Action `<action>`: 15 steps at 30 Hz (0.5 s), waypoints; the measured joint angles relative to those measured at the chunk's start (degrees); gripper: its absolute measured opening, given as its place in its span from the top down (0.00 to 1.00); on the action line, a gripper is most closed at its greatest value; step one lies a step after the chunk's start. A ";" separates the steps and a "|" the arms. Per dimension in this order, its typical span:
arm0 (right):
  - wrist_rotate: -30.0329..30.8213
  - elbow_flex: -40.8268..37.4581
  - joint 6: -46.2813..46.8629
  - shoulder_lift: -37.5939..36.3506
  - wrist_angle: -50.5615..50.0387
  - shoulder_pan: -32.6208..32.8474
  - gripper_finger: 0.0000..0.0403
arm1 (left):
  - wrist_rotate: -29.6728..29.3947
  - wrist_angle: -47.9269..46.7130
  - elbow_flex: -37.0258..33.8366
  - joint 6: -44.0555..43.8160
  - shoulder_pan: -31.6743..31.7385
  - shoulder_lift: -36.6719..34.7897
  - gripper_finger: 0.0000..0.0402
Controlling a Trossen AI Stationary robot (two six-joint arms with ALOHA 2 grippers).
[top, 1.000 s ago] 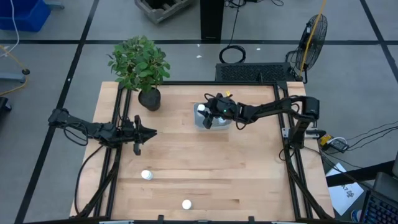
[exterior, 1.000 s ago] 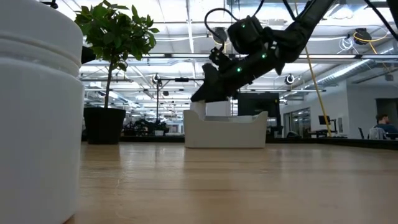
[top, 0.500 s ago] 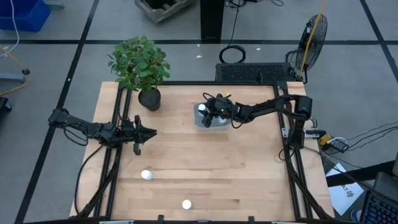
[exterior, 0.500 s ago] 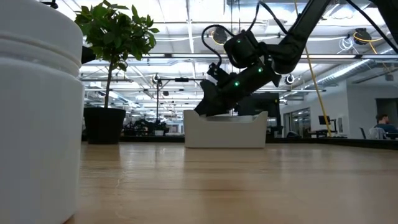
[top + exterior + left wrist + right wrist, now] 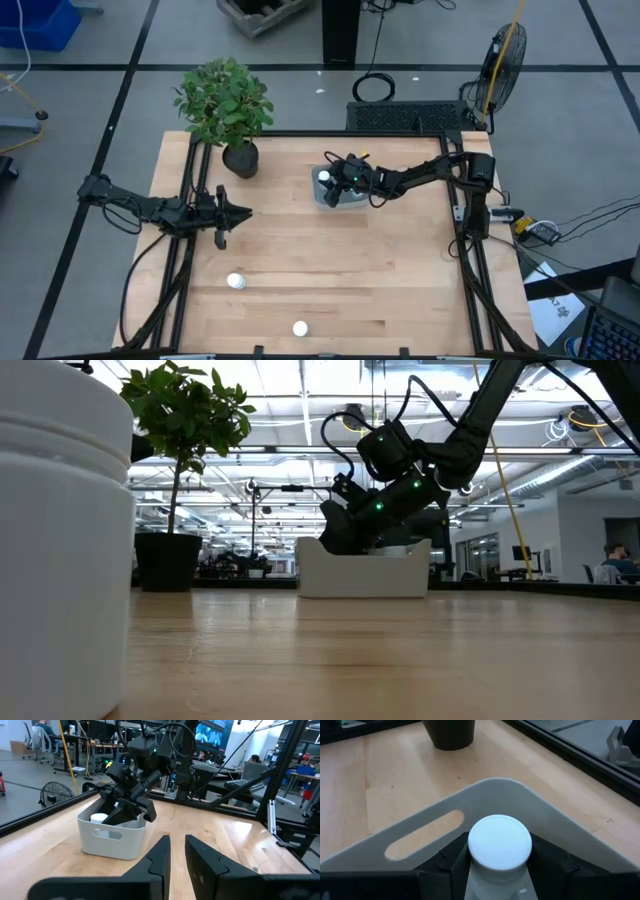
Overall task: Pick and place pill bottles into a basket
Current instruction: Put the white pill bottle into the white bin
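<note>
My right gripper (image 5: pixel 337 183) reaches from the table's right into the pale blue-grey basket (image 5: pixel 345 201) at the far middle and is starting to open around a white pill bottle (image 5: pixel 500 845). In the low view it (image 5: pixel 340 540) dips behind the basket's wall (image 5: pixel 360 575). Another bottle (image 5: pixel 98 818) stands in the basket. Two bottles (image 5: pixel 235 281) (image 5: pixel 299 328) stand on the table near the front edge. One bottle (image 5: pixel 60 540) looms close in the low view. My left gripper (image 5: pixel 236 212) waits shut at the table's left side. My right gripper has the bottle's body just below the cap (image 5: pixel 496 872) between its two fingers (image 5: pixel 447 862). The fingers slant down from the table's right. The cap (image 5: pixel 500 840) faces up, close to the basket's corner wall (image 5: pixel 485 795). Whether the bottle's base touches the basket's floor is hidden.
A dark pot with a green plant (image 5: pixel 226 105) stands at the far left, left of the basket. Black frame rails (image 5: pixel 190 250) run along the table's left and right sides. Bare wood lies between the basket and the front bottles.
My right gripper has gone down with the bottle, from above the basket's rim to within its walls, and a little toward the table's left. It has begun to open around the bottle.
</note>
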 joint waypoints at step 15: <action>0.03 0.00 -3.65 0.04 3.18 0.88 0.51 | 0.00 0.00 -0.01 0.02 0.02 0.00 0.85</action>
